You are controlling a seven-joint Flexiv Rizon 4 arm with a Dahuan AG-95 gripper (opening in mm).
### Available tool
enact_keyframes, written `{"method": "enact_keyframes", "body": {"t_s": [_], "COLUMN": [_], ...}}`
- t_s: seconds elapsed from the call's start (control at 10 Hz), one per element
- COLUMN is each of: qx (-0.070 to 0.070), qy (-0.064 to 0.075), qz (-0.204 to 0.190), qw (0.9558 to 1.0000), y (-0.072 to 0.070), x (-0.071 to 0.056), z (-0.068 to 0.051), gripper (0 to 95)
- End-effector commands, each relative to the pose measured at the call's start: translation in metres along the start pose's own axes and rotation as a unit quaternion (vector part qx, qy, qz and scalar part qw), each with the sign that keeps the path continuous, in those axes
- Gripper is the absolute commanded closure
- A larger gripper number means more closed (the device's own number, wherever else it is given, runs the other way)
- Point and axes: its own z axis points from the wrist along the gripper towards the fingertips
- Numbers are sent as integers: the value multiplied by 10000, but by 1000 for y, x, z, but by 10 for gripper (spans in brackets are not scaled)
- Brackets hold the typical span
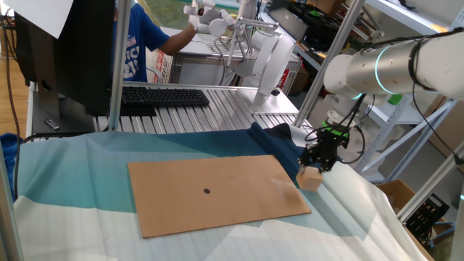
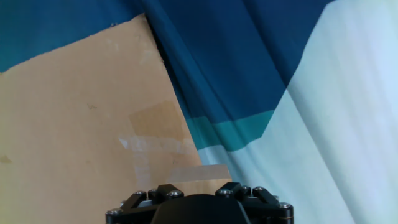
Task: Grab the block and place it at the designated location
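Observation:
The block (image 1: 309,178), a small plain tan wooden cube, sits between my gripper's (image 1: 314,167) fingertips at the right edge of the brown cardboard sheet (image 1: 217,197). The gripper looks shut on it, and I cannot tell whether it is touching the sheet. The designated location, a tiny dark dot (image 1: 206,192), lies near the sheet's middle, well to the left of the gripper. In the hand view the gripper's black fingers show at the bottom with the block between them, over the cardboard's (image 2: 81,112) right edge. The dot is out of that view.
Blue and pale cloth (image 1: 72,174) covers the table under the sheet, with a dark blue fold (image 1: 279,141) just behind the gripper. A keyboard (image 1: 163,96) and a monitor (image 1: 72,51) stand at the back, and a person (image 1: 145,40) and a white robot (image 1: 268,58) are behind them.

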Motion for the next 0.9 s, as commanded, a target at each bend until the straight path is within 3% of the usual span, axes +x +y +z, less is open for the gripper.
{"method": "enact_keyframes", "body": {"t_s": [0.1, 0.6, 0.9], "qx": [-9, -26, -32], "qy": [3, -64, 8], "qz": [117, 297, 383], "qw": [9999, 9995, 9993], "y": [0, 0, 0], "x": [0, 0, 0], "z": [-1, -1, -1], "gripper": [950, 950, 950]}}
